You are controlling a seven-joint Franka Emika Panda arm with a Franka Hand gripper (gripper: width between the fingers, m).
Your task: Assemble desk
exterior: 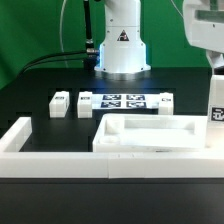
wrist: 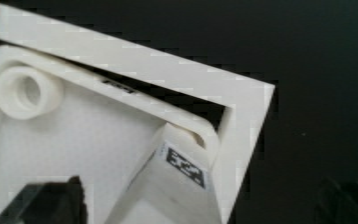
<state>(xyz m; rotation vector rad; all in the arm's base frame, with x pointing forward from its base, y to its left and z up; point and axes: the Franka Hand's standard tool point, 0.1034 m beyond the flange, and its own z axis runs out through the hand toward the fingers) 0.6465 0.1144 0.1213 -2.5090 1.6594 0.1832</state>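
Observation:
The white desk tabletop point(exterior: 150, 136) lies rim-up on the black table, in the exterior view's right half. At its right end a white leg post point(exterior: 216, 103) stands upright with its tag showing. My gripper point(exterior: 212, 66) hangs just above that post. In the wrist view the tagged leg point(wrist: 181, 165) stands in the tabletop's corner point(wrist: 87, 130), with a round hole point(wrist: 25, 92) in the next corner. My gripper point(wrist: 194, 208) is open astride the leg. One dark finger point(wrist: 51, 203) is apart from the leg; the other barely shows against the black table.
Two loose leg posts point(exterior: 60, 103) point(exterior: 85, 103) stand left of the marker board point(exterior: 120, 101). A third small white post point(exterior: 165, 101) is at the board's right end. The low white border wall point(exterior: 25, 138) runs along the left and front. The robot base point(exterior: 122, 50) is behind.

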